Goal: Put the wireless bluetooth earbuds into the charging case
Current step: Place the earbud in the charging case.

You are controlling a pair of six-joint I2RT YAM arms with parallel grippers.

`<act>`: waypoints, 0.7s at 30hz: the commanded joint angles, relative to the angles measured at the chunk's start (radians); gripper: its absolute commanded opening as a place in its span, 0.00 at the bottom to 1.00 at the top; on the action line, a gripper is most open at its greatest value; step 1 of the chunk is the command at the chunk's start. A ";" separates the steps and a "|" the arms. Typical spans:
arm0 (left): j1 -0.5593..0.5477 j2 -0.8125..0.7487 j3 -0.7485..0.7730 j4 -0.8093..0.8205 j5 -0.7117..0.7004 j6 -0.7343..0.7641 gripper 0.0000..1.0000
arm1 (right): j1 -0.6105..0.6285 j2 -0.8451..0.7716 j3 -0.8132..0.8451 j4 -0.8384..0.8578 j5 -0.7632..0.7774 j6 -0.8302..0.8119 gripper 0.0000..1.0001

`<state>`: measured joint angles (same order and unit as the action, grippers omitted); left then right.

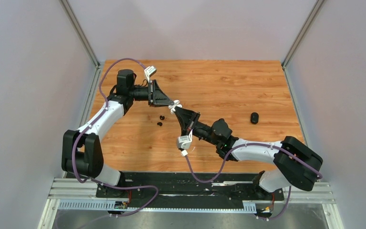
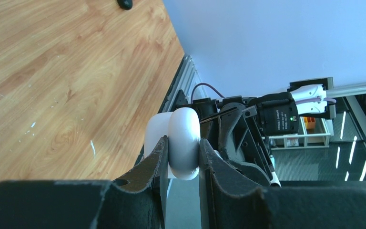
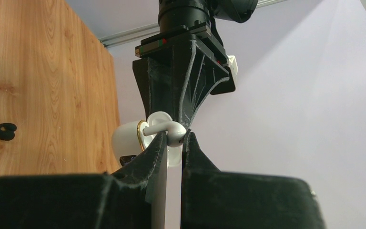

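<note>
My left gripper (image 2: pixel 182 145) is shut on the white charging case (image 2: pixel 185 126) and holds it in the air above the table. My right gripper (image 3: pixel 175 137) is shut on one white earbud (image 3: pixel 161 127), its stem pointing at the case (image 3: pixel 124 139), which shows a gold ring at its opening. In the top view the left gripper (image 1: pixel 170 101) and the right gripper (image 1: pixel 178 111) meet tip to tip, with the white pieces (image 1: pixel 174 106) between them. I see only one earbud; the other is out of view.
Two small black curled pieces (image 1: pixel 160 120) lie on the wooden table (image 1: pixel 228 86) below the grippers; they also show in the right wrist view (image 3: pixel 5 131). A black oval object (image 1: pixel 254 117) lies to the right. Grey walls stand on three sides.
</note>
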<state>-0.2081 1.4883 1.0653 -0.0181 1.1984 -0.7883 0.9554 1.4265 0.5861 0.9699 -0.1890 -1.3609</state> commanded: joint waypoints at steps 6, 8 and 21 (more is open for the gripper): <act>-0.005 -0.053 0.002 0.023 0.023 0.002 0.00 | 0.017 0.013 0.059 -0.022 0.030 -0.038 0.00; -0.005 -0.050 0.002 0.023 0.023 0.001 0.00 | 0.017 0.017 0.065 -0.021 0.039 -0.039 0.00; -0.005 -0.040 0.007 0.023 0.028 -0.007 0.00 | 0.016 0.027 0.084 -0.084 0.072 -0.049 0.00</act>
<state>-0.2081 1.4727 1.0649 -0.0185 1.2003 -0.7883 0.9676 1.4498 0.6315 0.9173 -0.1394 -1.4036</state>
